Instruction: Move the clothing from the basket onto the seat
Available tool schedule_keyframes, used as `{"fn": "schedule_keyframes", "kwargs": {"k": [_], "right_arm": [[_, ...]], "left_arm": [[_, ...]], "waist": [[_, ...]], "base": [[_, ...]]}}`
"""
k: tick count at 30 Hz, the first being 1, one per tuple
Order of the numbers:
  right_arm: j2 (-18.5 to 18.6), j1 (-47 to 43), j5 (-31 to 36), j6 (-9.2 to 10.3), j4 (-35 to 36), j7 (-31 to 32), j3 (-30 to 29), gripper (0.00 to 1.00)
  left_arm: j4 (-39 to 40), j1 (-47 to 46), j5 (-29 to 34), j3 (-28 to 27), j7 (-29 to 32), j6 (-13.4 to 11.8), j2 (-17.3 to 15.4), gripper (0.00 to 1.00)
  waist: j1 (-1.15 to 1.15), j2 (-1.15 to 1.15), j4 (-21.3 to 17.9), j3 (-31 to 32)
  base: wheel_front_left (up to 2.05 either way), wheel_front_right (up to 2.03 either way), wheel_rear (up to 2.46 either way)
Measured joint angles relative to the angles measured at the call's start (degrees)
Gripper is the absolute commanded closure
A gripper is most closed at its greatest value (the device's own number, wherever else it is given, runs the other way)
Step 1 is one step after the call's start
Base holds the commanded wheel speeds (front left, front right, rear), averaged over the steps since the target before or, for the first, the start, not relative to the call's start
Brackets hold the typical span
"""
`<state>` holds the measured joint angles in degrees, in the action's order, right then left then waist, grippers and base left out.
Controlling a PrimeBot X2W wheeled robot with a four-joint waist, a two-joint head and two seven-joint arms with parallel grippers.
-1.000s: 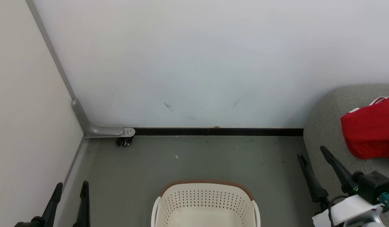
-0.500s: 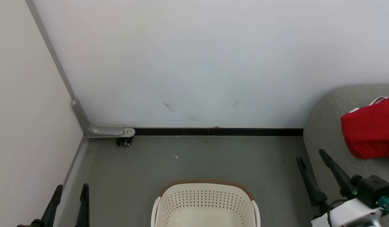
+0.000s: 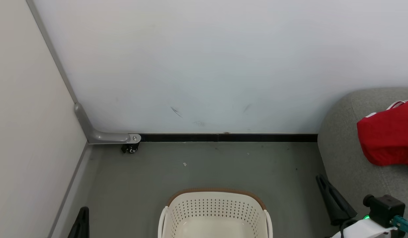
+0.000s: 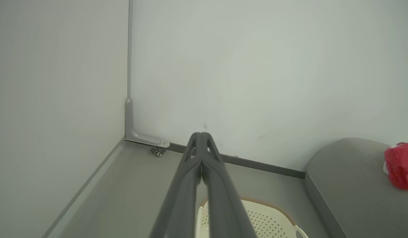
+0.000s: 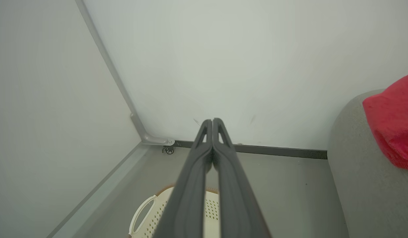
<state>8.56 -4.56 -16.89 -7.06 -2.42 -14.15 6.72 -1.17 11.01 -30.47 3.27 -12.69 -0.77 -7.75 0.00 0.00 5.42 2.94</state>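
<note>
The soft red fabric clothing (image 3: 387, 138) with white edging lies bunched on the large grey woven-fabric seat (image 3: 343, 158), at the right edge of the head view, where the frame cuts it off. It is well apart from the cream-white perforated plastic basket (image 3: 217, 191) with a brown rim band. The basket stands on the grey floor (image 3: 204, 165) at the bottom middle of that view, and the part of its inside that shows is bare pale plastic. The left gripper (image 4: 200, 136) has its two long dark fingers pressed together along their length, with nothing between them, and it points toward the room's corner above the basket. The right gripper (image 5: 212, 121) is likewise drawn tight, tips touching and empty. In the head view it sits low on the right, just beside the seat's rounded front corner. Behind everything rises a plain white wall (image 3: 204, 66) with a black skirting strip (image 3: 228, 138) at its foot. At the corner, a grey metal bracket (image 3: 101, 136) with a small black castor wheel (image 3: 131, 149) meets a pale side panel (image 3: 22, 132).
</note>
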Motion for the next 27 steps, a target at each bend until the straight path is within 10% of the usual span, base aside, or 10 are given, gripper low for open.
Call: {"fn": "schedule_keyframes", "kwargs": {"k": [11, 27], "right_arm": [[-0.9, 0.0, -11.4, 0.00, -0.2, 1.8, -1.2, 1.00], [-1.1, 0.2, -25.0, 0.01, -2.1, 5.2, -2.9, 1.00]], "left_arm": [[-1.4, -1.3, -8.2, -0.8, 2.1, 1.0, 0.5, 1.00], [-3.3, -2.9, -19.1, -2.0, 5.2, 2.0, 1.2, 1.00]], "waist": [[0.09, 0.00, -0.5, -0.3], [0.87, 0.00, -1.9, -0.4]], "base": [[0.00, 0.00, 0.00], [0.00, 0.00, 0.00]]}}
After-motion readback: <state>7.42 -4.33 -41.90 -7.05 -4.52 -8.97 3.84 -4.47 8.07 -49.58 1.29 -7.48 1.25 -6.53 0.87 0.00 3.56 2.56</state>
